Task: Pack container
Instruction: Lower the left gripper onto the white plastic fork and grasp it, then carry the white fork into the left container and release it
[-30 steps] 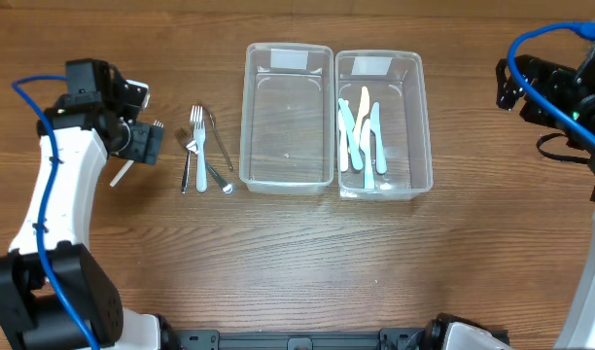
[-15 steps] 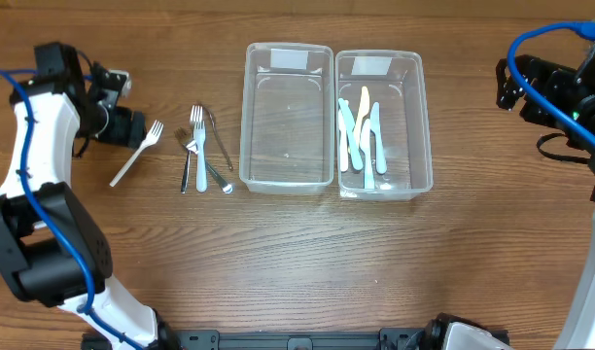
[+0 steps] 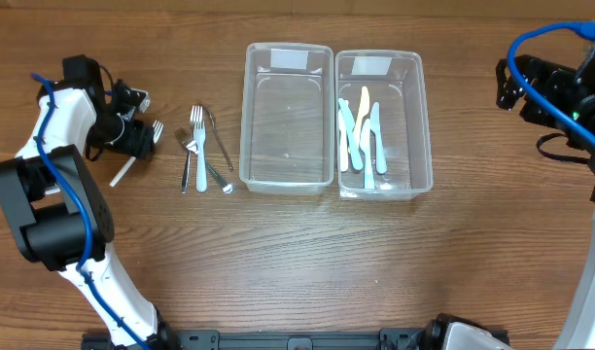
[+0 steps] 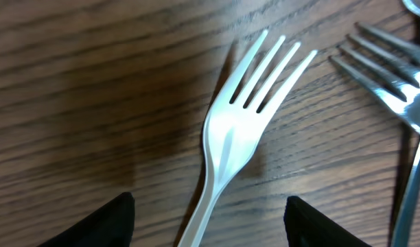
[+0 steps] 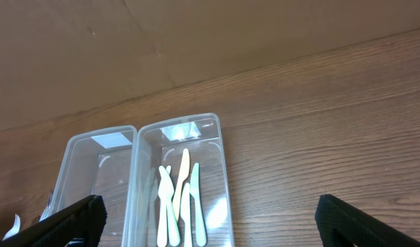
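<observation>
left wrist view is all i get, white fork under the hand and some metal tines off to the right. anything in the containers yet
Observer: Overhead shows the right container holding several pastel plastic knives.
Operator: and the other one
Observer: The left container looks empty.
Operator: what's the metal stuff by my fork
Observer: It is a small pile of metal cutlery, lying between the white fork and the left container.
</observation>
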